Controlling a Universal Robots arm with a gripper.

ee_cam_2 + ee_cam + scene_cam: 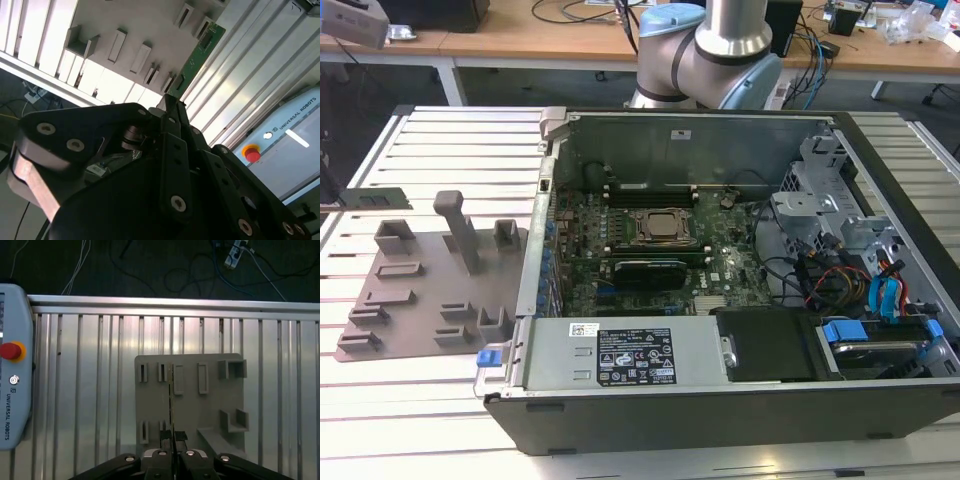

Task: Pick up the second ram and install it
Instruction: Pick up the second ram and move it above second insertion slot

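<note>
Right now I'm watching the gripper (171, 441) clenching one end of the second ram (198, 54), a thin green board with small dark chips, reaching out over the grey fixture plate (195, 410). In the exterior view that plate is lying at nine o'clock of the computer case (720, 412), whose white label (635, 356) is carrying dark print.

Wooden desks (520, 42) behind slatted table (390, 430)
</note>
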